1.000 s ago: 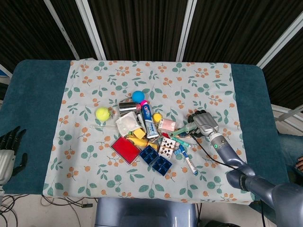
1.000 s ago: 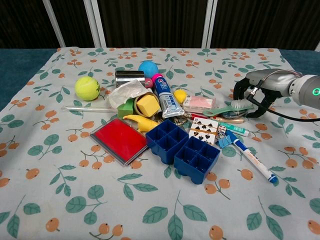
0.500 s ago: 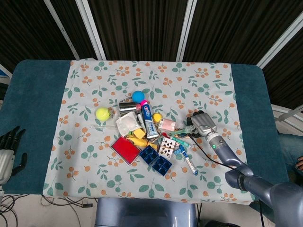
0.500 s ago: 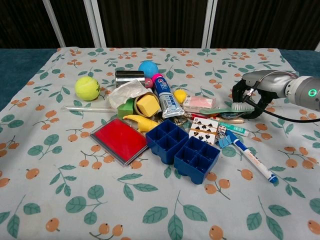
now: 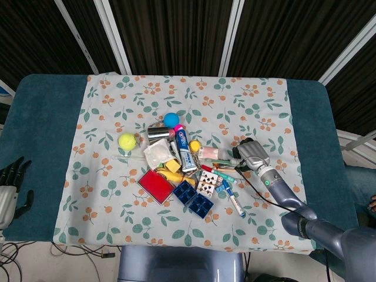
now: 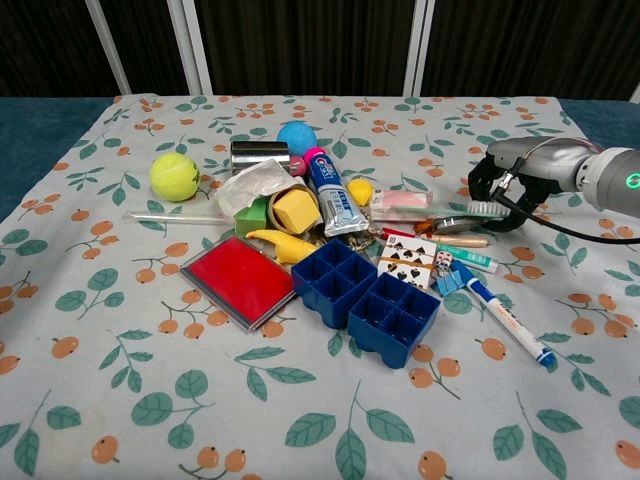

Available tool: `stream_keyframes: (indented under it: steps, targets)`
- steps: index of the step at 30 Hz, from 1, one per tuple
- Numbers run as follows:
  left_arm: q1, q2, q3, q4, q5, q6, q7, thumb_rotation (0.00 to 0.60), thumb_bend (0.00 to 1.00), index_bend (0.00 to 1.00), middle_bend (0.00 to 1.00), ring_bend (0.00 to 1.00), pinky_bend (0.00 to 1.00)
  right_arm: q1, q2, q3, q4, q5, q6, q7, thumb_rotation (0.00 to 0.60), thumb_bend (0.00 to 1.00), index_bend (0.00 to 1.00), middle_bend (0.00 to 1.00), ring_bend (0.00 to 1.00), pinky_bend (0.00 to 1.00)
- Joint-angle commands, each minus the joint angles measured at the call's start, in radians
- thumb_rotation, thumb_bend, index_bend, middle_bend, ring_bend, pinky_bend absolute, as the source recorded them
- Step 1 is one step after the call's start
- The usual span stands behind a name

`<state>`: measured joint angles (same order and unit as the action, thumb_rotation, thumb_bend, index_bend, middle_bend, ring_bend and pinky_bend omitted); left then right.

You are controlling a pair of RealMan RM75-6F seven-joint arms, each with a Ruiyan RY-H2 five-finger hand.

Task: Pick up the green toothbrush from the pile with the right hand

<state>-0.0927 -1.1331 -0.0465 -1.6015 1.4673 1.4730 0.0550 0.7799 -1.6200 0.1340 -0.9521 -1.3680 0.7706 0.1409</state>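
Observation:
The green toothbrush (image 6: 432,211) (image 5: 220,158) is at the right edge of the pile, its handle running left over the pink pack (image 6: 400,200) and its white bristles next to my fingers. My right hand (image 6: 512,182) (image 5: 249,154) curls around its head end and holds it slightly above the cloth. Over the table's left end, my left hand (image 5: 9,189) hangs with its fingers spread and nothing in them; the chest view does not show it.
The pile holds a toothpaste tube (image 6: 328,192), playing cards (image 6: 410,256), a blue compartment tray (image 6: 365,300), a red box (image 6: 243,280), a metal can (image 6: 258,155) and a blue ball (image 6: 296,137). A tennis ball (image 6: 174,175) lies left, a blue marker (image 6: 505,320) right.
My right hand closed on the toothbrush's head and raised it; the handle swung up from the cloth to lie level over the pink pack. The left hand stayed still.

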Motion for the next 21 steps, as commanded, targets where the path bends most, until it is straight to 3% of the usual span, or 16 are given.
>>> stream_keyframes:
  steps: [1,13,21]
  targets:
    - [0.000,0.001,0.000,-0.001,-0.001,-0.001,-0.001,0.600,0.52,0.02,0.00,0.05,0.12,-0.005,0.005,0.000,-0.006,0.001,0.007,0.004,0.600,0.44,0.63,0.55,0.33,0.21]
    - [0.001,0.002,-0.001,-0.005,-0.005,-0.003,-0.003,0.600,0.52,0.02,0.00,0.05,0.12,-0.018,0.014,-0.003,-0.010,0.012,0.008,0.027,0.600,0.46,0.65,0.56,0.34,0.21]
    - [0.001,0.002,-0.001,-0.005,-0.004,-0.002,-0.004,0.600,0.52,0.02,0.00,0.05,0.12,-0.029,0.064,0.023,-0.060,0.024,0.034,0.071,0.600,0.46,0.66,0.56,0.34,0.21]
